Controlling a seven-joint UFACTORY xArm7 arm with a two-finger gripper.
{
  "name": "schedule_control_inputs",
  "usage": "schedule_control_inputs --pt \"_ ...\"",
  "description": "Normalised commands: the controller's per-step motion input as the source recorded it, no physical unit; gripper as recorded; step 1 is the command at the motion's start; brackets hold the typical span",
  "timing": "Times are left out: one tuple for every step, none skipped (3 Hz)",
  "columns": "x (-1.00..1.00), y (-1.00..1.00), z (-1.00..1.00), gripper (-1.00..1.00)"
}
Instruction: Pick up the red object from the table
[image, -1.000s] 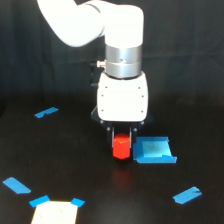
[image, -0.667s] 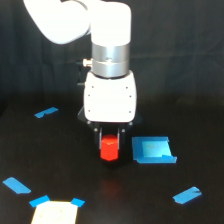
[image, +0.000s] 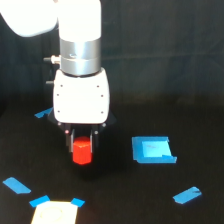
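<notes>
Seen from the exterior view, the white xArm6 arm (image: 80, 55) stands upright over the black table (image: 200, 130), its gripper (image: 82, 148) clamped around the red object (image: 82, 151), a stubby cylinder sitting between the dark fingers just under the white wrist housing; whether it touches the surface cannot be told. Toward the exterior view's right lies a flat blue square piece (image: 153, 150), apart from the gripper, while blue tape strips (image: 187, 195) and a pale yellowish patch (image: 55, 214) dot the foreground.

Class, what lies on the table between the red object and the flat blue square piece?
Nothing: the exterior view shows bare black table between the red object and the blue square piece.
</notes>
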Motion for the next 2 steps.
schedule_control_inputs --pt "0.81 -0.12 1.00 -1.00" --pt "-0.22 -0.13 0.98 -1.00"
